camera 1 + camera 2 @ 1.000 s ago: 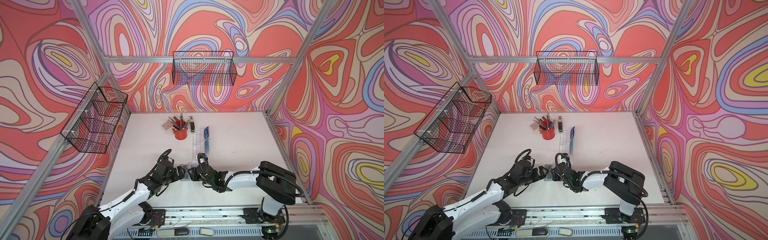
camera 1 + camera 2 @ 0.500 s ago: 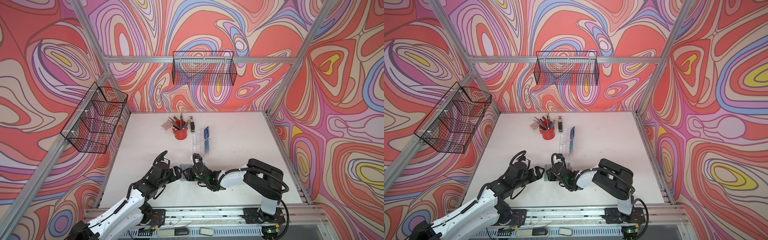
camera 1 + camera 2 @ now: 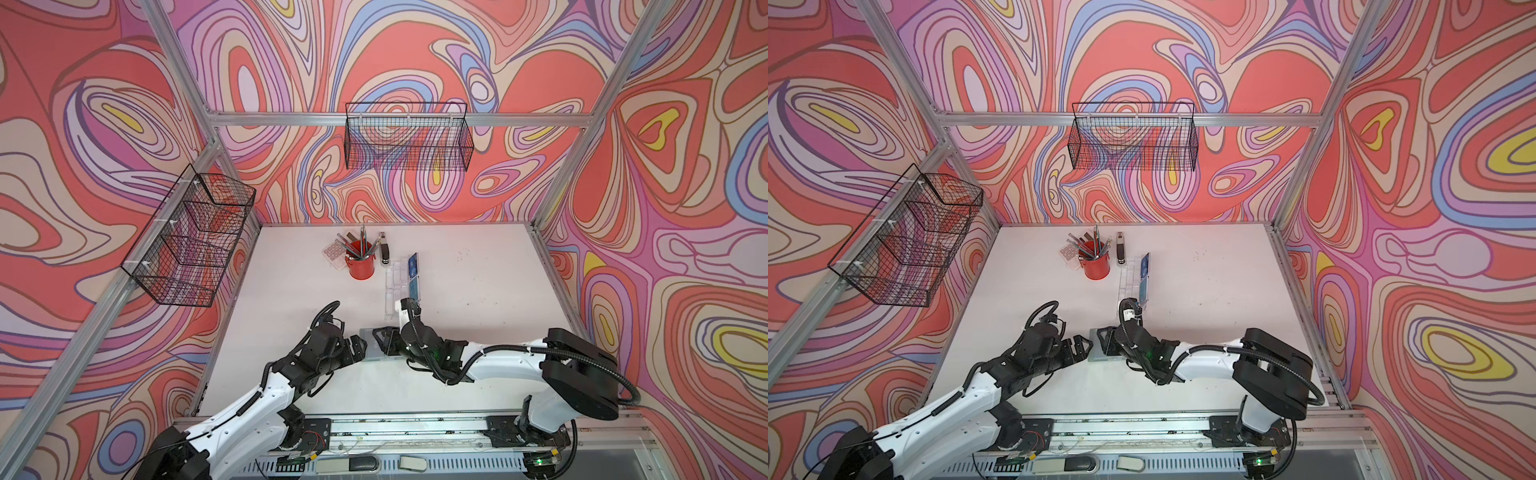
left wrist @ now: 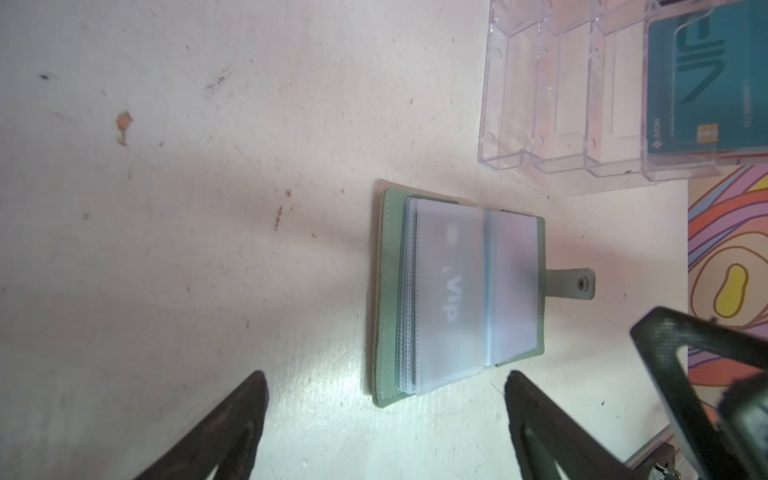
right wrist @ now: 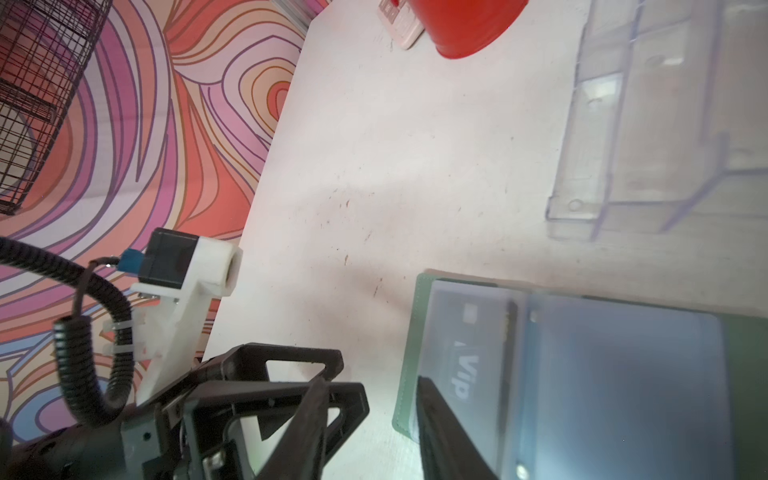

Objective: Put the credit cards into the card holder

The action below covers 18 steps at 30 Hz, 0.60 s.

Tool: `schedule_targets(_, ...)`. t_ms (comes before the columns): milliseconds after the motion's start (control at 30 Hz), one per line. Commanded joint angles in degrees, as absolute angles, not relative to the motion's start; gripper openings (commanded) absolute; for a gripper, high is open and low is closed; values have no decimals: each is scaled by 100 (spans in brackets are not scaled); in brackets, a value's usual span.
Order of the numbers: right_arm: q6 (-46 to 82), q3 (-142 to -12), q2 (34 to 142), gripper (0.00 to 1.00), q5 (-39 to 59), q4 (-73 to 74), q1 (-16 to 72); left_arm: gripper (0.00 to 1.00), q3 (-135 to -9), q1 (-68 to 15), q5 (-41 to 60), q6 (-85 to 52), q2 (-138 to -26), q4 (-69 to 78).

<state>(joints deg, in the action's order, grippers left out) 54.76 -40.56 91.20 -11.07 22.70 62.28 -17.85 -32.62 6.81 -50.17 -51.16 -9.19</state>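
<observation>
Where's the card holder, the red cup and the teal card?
card holder (image 4: 388, 299): left wrist view, green cover edge.
red cup (image 3: 360, 269): in a top view, side wall.
teal card (image 4: 706, 104): left wrist view, its face.

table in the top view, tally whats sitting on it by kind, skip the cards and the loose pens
card holder: 1
clear stand: 1
red pen cup: 1
calculator: 1
stapler: 1
total: 5

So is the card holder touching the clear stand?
Apart. The left wrist view shows a strip of bare table between the card holder and the clear stand.
</observation>
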Motion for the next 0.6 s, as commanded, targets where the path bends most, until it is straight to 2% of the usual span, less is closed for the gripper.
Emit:
schedule_targets(0,5614,-3801,9359,37,-1341,2214,6243,86,-1854,-3248,896,-4878,-5291,-750)
schedule_targets(100,5634,-3919,9690,32,-1191,2306,6239,80,-1863,-3245,888,-4887,-5393,-691)
schedule_targets(267,5668,-4160,10178,27,-922,2466,6240,77,-1850,-3244,892,-4904,-5473,-599)
schedule_targets(567,5667,-4503,10616,24,-640,2550,6241,75,-1928,-3248,1030,-4826,-5744,-496)
